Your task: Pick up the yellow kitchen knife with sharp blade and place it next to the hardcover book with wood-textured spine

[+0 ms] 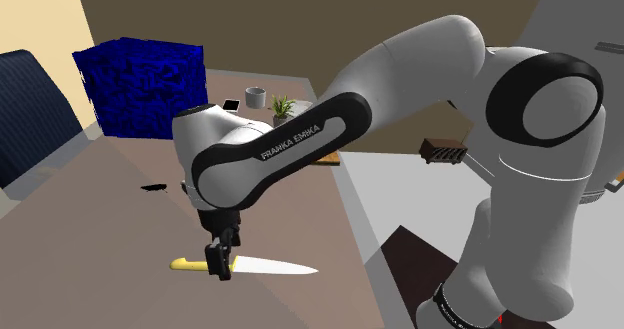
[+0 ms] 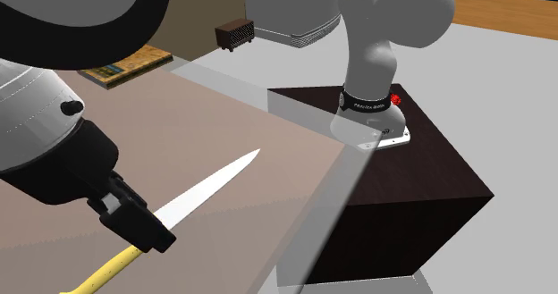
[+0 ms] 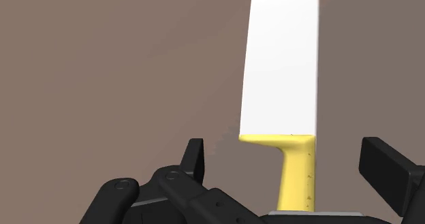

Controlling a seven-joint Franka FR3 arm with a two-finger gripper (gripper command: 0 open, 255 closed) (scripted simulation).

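Here we find the yellow-handled knife (image 1: 255, 267) lying flat on the brown table (image 1: 120, 207). Its white blade points toward the table edge that runs beside the dark stand (image 2: 393, 185), and the tip stops short of that edge. The gripper (image 1: 222, 259) hangs straight down over the place where handle meets blade. In the wrist view its black fingers (image 3: 194, 158) stand wide apart, with the handle between them and a gap on either side, so we read the gripper as open and holding nothing. We cannot quite tell whether the fingertips reach the table surface.

The book (image 2: 125, 66) lies well apart from the knife, near the table corner further along that same edge. From here we see what seems to be a yellowish-brown border around a darker cover. Just beyond that corner, off the table, stands a small dark rack (image 2: 235, 33).

Toward the far edge of the table, in the shoulder view, a large box (image 1: 140, 87) with a blue pattern stands near the corner. A grey mug (image 1: 255, 96) and a small potted plant (image 1: 283, 106) sit side by side along that edge. A dark chair (image 1: 30, 107) stands past the table edge opposite the stand.
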